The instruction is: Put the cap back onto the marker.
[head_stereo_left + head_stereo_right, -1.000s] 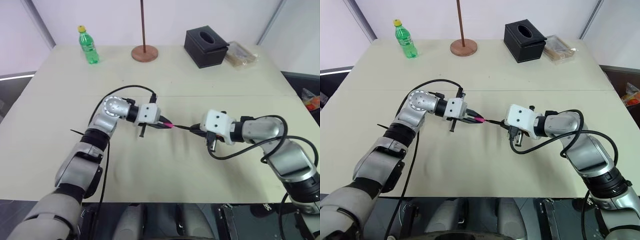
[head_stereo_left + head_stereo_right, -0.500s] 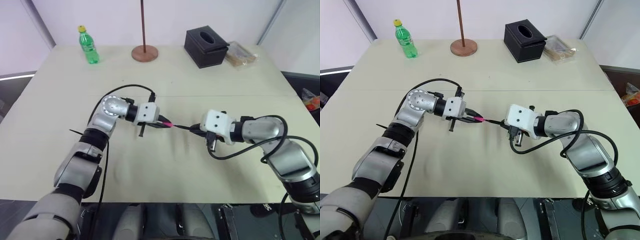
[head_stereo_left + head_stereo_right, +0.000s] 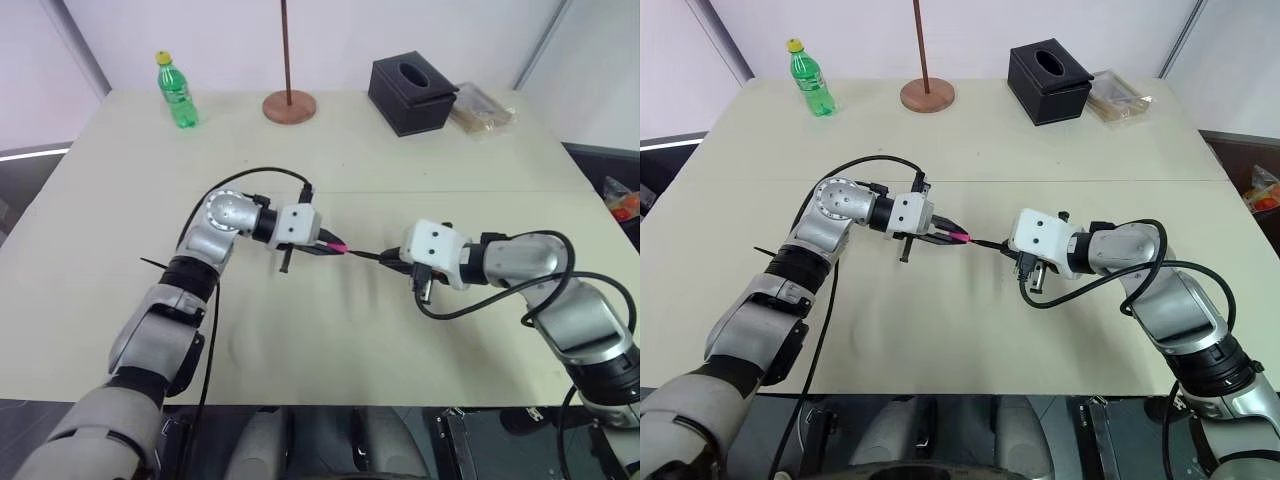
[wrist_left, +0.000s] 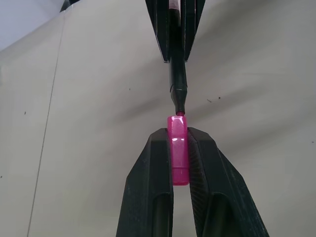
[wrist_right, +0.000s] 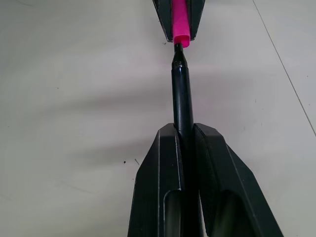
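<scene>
The left gripper (image 4: 178, 165) is closed on the cap (image 4: 177, 148). Its two black fingers (image 4: 150, 187) press the pink cylinder from both sides, and the open end of the cap sticks out a little past the fingertips. The right gripper (image 5: 184, 148) is closed on the marker (image 5: 181, 101). The dark, thin body of the marker runs out from between the fingers (image 5: 158, 182), and its narrow tip points toward the cap.

The two grippers face each other above the middle of the table (image 3: 330, 340), the left one pointing to the right and the right one pointing to the left, both a little downward. The tip of the marker is just at the mouth of the cap; in the left wrist view it touches the rim or is very slightly inside, I cannot tell which. The cap and the marker lie almost in one line. The cap is not yet pushed onto the marker.

At the far side of the table stand a green bottle (image 3: 176, 90), a round wooden base with a thin pole (image 3: 289, 103), a black tissue box (image 3: 411, 94) and, beside the box, a clear packet (image 3: 483, 107).
</scene>
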Robot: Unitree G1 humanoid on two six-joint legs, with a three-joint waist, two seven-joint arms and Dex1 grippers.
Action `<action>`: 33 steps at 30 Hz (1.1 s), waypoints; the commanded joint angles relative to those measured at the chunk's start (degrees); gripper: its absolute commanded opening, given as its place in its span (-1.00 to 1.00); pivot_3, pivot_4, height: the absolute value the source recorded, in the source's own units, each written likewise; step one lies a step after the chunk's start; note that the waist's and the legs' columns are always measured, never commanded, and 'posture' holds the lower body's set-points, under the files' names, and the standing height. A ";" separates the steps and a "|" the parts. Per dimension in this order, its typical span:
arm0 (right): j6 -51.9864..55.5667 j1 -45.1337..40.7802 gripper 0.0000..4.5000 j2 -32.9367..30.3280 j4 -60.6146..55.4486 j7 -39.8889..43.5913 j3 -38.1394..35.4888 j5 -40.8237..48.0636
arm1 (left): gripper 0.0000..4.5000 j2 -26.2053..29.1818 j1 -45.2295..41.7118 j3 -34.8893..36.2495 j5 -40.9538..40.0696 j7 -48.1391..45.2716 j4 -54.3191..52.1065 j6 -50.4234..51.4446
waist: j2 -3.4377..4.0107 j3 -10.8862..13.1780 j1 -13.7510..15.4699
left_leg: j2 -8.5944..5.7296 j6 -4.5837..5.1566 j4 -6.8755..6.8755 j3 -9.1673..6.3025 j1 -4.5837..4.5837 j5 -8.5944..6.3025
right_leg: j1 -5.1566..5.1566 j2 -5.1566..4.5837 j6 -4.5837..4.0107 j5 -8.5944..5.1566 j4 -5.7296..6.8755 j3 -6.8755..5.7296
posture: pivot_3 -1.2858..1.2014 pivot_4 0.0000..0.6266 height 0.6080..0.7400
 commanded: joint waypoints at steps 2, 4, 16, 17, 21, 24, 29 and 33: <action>-0.90 -0.62 -0.98 -0.03 -2.38 -0.33 -0.36 -0.13 | -1.00 -0.02 -0.66 0.93 -1.21 -0.21 -2.36 0.28 | 0.00 0.00 -0.01 | 0.00 0.00 0.00 0.00 0.00 0.00 | 0.00 0.00 0.00 0.00 0.00 0.00 | 0.03 -0.52 1.00; -0.90 -0.79 -0.98 -0.04 -2.39 -0.31 -0.34 -0.13 | -1.00 -0.18 -0.66 0.83 -1.05 -0.17 -2.22 0.17 | 0.00 0.00 -0.01 | 0.00 0.00 0.00 0.00 0.00 0.00 | 0.00 0.00 0.00 0.00 0.00 0.00 | 0.03 -0.52 1.00; -0.07 -1.89 -0.98 0.38 -3.31 -0.27 0.35 -0.10 | -1.00 -1.44 -0.57 -0.19 0.04 0.22 -1.55 -1.68 | 0.00 0.00 0.00 | 0.00 0.00 0.00 0.00 0.00 0.00 | 0.00 0.00 0.00 0.00 0.00 0.00 | 0.03 -0.52 1.00; 0.07 -2.08 -0.98 0.50 -3.39 -0.30 0.47 -0.09 | -1.00 -1.47 -0.54 -0.27 0.08 0.16 -1.50 -1.77 | 0.00 0.00 -0.01 | 0.00 0.00 0.00 0.00 0.00 0.00 | 0.00 0.00 0.00 0.00 0.00 0.00 | 0.03 -0.52 1.00; 0.43 -2.85 -0.98 0.94 -3.73 -0.37 1.09 -0.04 | -1.00 -1.65 -0.54 -0.60 0.45 0.18 -1.30 -2.05 | 0.00 0.00 -0.01 | 0.00 0.00 0.00 0.00 0.00 0.00 | 0.00 0.00 0.00 0.00 0.00 0.00 | 0.03 -0.52 1.00; 0.64 -3.46 -0.98 1.31 -3.68 -0.41 1.48 -0.18 | -1.00 -1.71 -0.65 -0.82 0.83 0.03 -1.05 -2.21 | 0.00 0.00 -0.01 | 0.00 0.00 0.00 0.00 0.00 0.00 | 0.00 0.00 0.00 0.00 0.00 0.00 | 0.03 -0.52 1.00; 0.87 -4.35 -0.98 2.04 -3.36 -0.36 1.79 -0.73 | -1.00 -1.60 -0.84 -1.21 1.81 -0.28 -0.38 -2.72 | -0.01 0.00 0.00 | 0.00 0.00 0.00 0.00 -0.01 0.00 | -0.01 0.00 0.00 0.00 0.00 0.00 | 0.03 -0.52 1.00; 0.85 -4.61 -0.98 1.91 -3.19 -0.38 1.65 -0.89 | -1.00 -1.43 -0.79 -1.33 2.00 -0.33 -0.26 -2.88 | -0.01 0.00 -0.01 | 0.00 0.00 0.00 0.01 -0.01 0.00 | -0.01 0.00 0.00 0.00 0.00 0.00 | 0.03 -0.52 1.00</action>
